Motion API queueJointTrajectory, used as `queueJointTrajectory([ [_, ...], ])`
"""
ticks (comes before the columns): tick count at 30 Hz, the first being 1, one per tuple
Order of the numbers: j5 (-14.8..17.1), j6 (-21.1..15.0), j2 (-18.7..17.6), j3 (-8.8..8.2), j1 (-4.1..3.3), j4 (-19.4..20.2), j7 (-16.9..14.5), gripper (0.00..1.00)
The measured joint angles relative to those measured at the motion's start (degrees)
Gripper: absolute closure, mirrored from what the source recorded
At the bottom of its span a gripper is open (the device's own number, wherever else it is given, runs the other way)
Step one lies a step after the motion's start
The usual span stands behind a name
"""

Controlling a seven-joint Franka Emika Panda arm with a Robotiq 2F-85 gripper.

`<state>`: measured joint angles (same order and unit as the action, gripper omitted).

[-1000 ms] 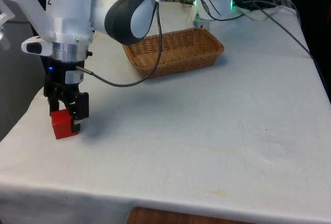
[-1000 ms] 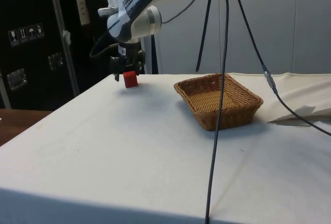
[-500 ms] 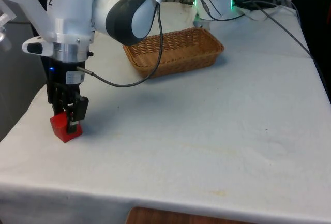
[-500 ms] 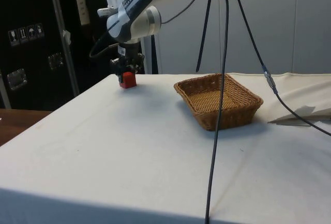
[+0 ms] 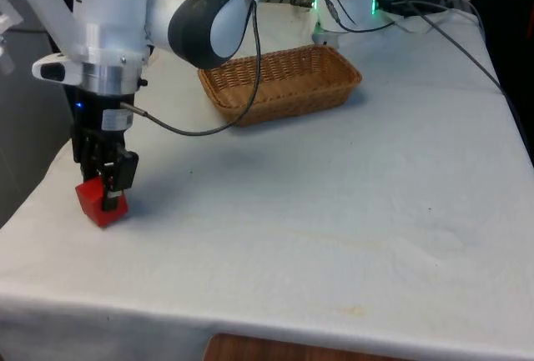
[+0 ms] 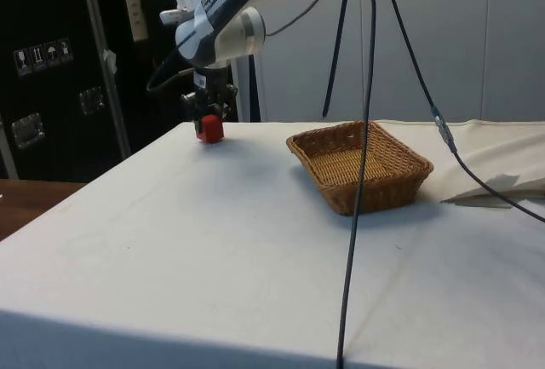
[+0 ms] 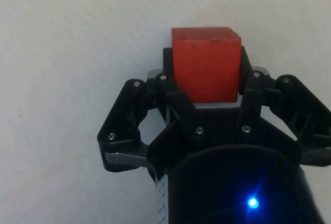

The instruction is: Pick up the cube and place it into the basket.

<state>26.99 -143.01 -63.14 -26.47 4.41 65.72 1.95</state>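
Note:
The red cube [image 5: 93, 201] is near the table's edge on the front view's left, clamped between the black fingers of my gripper [image 5: 106, 198]. The gripper points down at a tilt and is shut on the cube, which sits at or just above the white cloth. In the side view the red cube [image 6: 210, 129] hangs under the gripper [image 6: 209, 118] at the table's far corner. The wrist view has the cube [image 7: 207, 53] pinched between both fingers [image 7: 249, 81]. The woven basket [image 5: 250, 109] stands apart, further back and towards the front view's right; the side view also has the basket [image 6: 379, 194].
The table's edge [image 5: 33, 198] runs close beside the cube on the front view's left. A black cable [image 6: 361, 181] hangs down in front of the basket in the side view. Broad bare cloth [image 5: 334, 203] lies between cube and basket.
The fingers closed from wide open onto the cube. Gripper and cube have since shifted slightly towards the front view's left.

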Motion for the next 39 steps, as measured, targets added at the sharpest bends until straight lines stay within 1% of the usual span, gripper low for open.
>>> queueJointTrajectory([
  [4,0.0,0.0,0.92,-0.29,-0.23,0.63,0.34,0.99],
  [6,0.0,0.0,1.89,-0.52,-0.57,1.49,0.69,0.99],
  [8,0.0,0.0,2.23,-0.63,-0.63,1.78,0.74,0.99],
  [11,0.0,0.0,3.32,-1.03,-0.97,2.81,0.97,0.99],
  [12,0.0,0.0,4.18,-1.2,-1.15,3.55,1.03,0.99],
  [13,0.0,0.0,4.18,-1.2,-1.15,3.55,1.03,0.99],
  [15,0.0,0.0,5.16,-1.2,-1.32,4.47,1.03,0.99],
  [17,0.0,-0.06,6.82,-1.26,-1.72,5.96,1.03,0.99],
  [18,0.0,-0.06,6.82,-1.26,-1.72,5.96,1.03,0.99],
  [20,-0.06,-0.06,8.48,-1.43,-2.06,7.56,1.03,0.99],
  [22,-0.06,-0.06,9.0,-1.49,-2.18,8.14,1.03,0.99],
  [29,-0.11,-0.11,13.18,-1.95,-3.21,12.09,0.8,0.99],
  [30,-0.11,-0.11,13.18,-1.95,-3.21,12.09,0.8,0.99],
  [32,-0.11,-0.17,14.61,-2.01,-3.44,13.52,0.52,0.99],
  [34,-0.11,-0.23,15.07,-2.06,-3.5,14.04,0.46,0.99],
  [37,-0.17,-0.34,16.9,-2.06,-3.9,15.93,0.11,0.99],
  [39,-0.17,-0.34,16.9,-2.06,-3.9,15.93,0.11,0.99],
])
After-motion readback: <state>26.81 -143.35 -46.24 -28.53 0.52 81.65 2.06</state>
